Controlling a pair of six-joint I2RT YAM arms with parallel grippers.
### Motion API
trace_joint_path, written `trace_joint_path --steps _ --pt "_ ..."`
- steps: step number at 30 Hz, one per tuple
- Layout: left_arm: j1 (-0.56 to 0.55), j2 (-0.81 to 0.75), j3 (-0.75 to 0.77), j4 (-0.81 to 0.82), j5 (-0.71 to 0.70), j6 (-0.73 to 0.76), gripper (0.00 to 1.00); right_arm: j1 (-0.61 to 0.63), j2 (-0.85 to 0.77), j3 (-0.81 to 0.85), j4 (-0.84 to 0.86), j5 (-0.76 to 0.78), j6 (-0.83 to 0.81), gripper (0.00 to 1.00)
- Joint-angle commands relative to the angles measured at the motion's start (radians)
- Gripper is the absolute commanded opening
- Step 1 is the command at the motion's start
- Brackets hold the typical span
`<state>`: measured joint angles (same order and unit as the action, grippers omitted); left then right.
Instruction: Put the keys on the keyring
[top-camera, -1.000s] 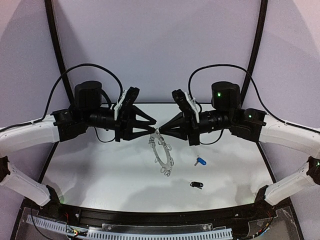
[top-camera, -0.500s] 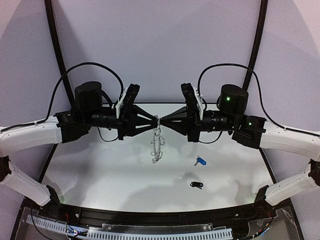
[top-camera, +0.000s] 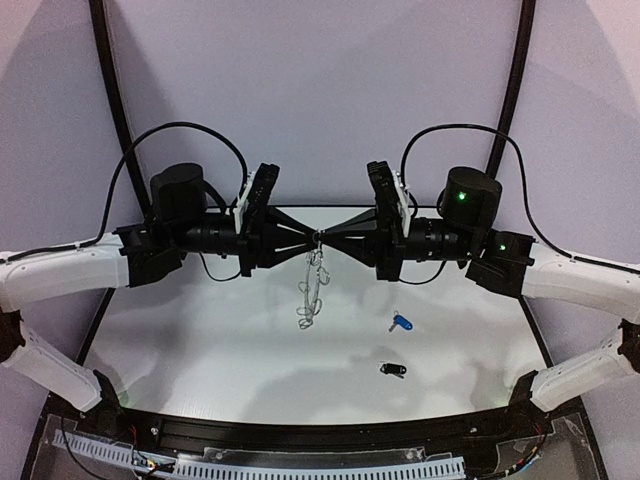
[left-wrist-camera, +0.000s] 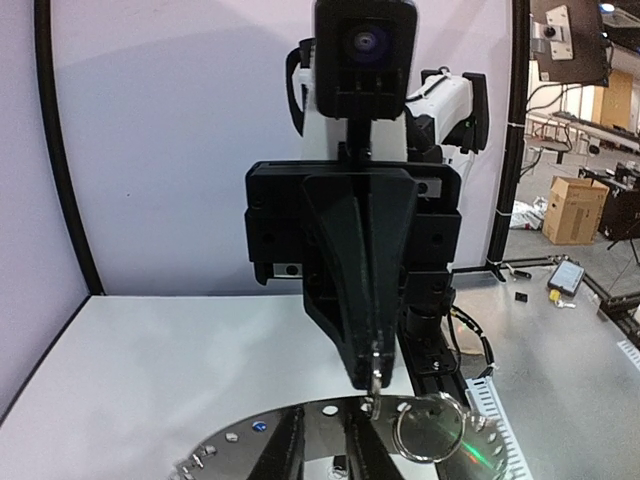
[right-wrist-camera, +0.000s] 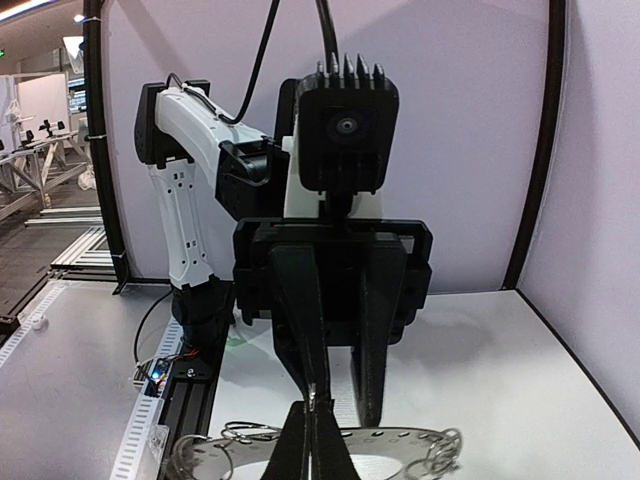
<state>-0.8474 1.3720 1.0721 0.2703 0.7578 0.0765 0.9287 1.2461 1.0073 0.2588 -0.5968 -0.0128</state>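
White tabletop (top-camera: 200, 340), lilac walls. Right jaws closed on keyring (top-camera: 314, 280) rim; left jaws, tip to tip with them, stand a finger's width apart at the same rim, not gripping. Keyring hangs below both. Blue key (top-camera: 400, 322), black key (top-camera: 392, 369) lie beneath right jaws. Risk: a push from the left jaws could twist keyring loose; it drops.

1. Top external view: no text, label, brand, number or sign can be read anywhere in this picture.
2. Left wrist view: nothing can be read here either. A cardboard box (left-wrist-camera: 573, 208) stands in the room beyond the counter, too small and blurred to show any print.
3. Right wrist view: no readable writing, number or sign on anything in this picture.
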Motion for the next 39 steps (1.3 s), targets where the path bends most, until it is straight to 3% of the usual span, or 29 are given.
trace_joint_path --steps 1,8,18,27,33,39 --pt "-0.004 -0.014 -0.021 0.023 0.024 0.009 0.16 0.009 -0.011 -0.006 0.030 0.045 0.003 0.00" --pt "-0.004 -0.037 -0.019 -0.082 0.038 0.064 0.18 0.008 -0.022 -0.008 0.029 0.056 -0.012 0.00" --pt "-0.004 -0.013 -0.025 0.043 -0.042 -0.009 0.18 0.008 -0.013 -0.004 -0.003 -0.012 -0.024 0.00" --pt "-0.004 -0.028 -0.035 0.044 0.039 0.000 0.19 0.008 -0.013 -0.015 0.007 0.042 -0.034 0.00" --pt "-0.004 -0.022 -0.025 0.044 0.028 -0.005 0.04 0.009 -0.004 -0.014 0.042 0.007 -0.023 0.00" --pt "-0.004 -0.017 -0.027 0.059 0.026 -0.024 0.09 0.008 0.006 -0.010 0.032 -0.010 -0.023 0.00"
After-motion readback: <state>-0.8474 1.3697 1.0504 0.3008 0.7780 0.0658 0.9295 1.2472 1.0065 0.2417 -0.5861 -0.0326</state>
